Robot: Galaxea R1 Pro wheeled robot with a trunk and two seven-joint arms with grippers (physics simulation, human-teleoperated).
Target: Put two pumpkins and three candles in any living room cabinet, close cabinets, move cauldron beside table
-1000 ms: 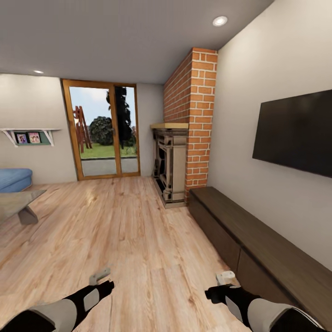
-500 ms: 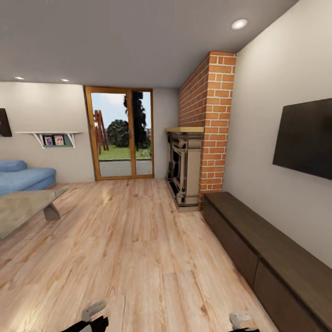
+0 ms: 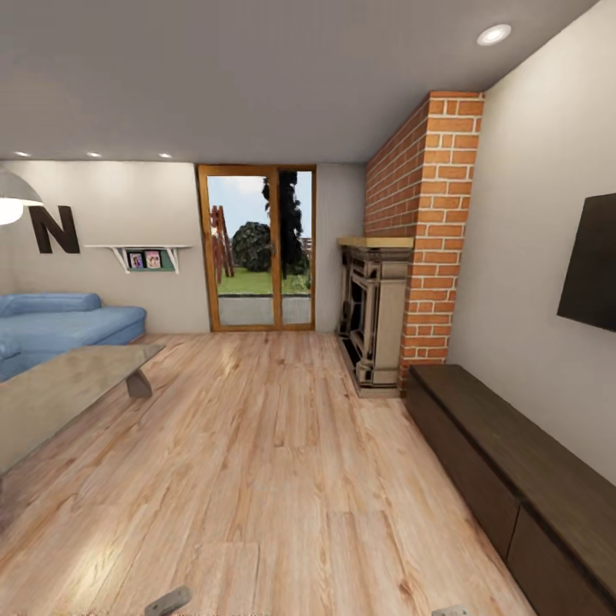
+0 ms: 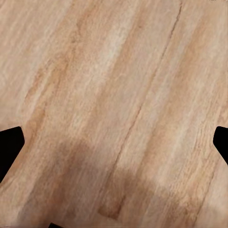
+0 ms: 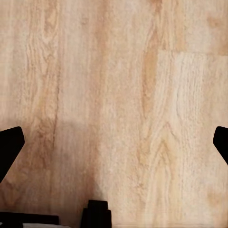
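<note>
**Mia:** Wood floor [image 3: 257, 445] goes nearly all the way across the room. Where are the pumpkins and the candles?

**Ben:** I can't spot any, and no black pot either. I think the robot is on its way to find them.

**Mia:** What can you spot, then?

**Ben:** The cabinet [image 3: 505, 462]. It's the long, low, dark brown one against the right-hand wall, under the TV [image 3: 590, 265]. Its front panels look shut. That's good, because the job wants them closed at the end.

**Mia:** And the table?

**Ben:** The table [image 3: 60, 393] is on the left, low and shiny, with the blue sofa [image 3: 60, 321] behind it. It stands well apart from the cabinet, with bare floor between them.

**Mia:** Are the grippers holding anything?

**Ben:** The left gripper [image 4: 114, 147] has its two dark fingertips at the far sides of its own camera view. Between them I see just floor boards. So it's wide apart and holds nothing.

**Mia:** And the other one?

**Ben:** The right gripper [image 5: 114, 147] is the same: tips far apart, nothing between them but floor.

**Mia:** Why are they pointing down?

**Ben:** My guess is the arms hang low and tucked in while the robot rolls, so they don't bump the brick fireplace [image 3: 402, 282] or the cabinet.
</note>
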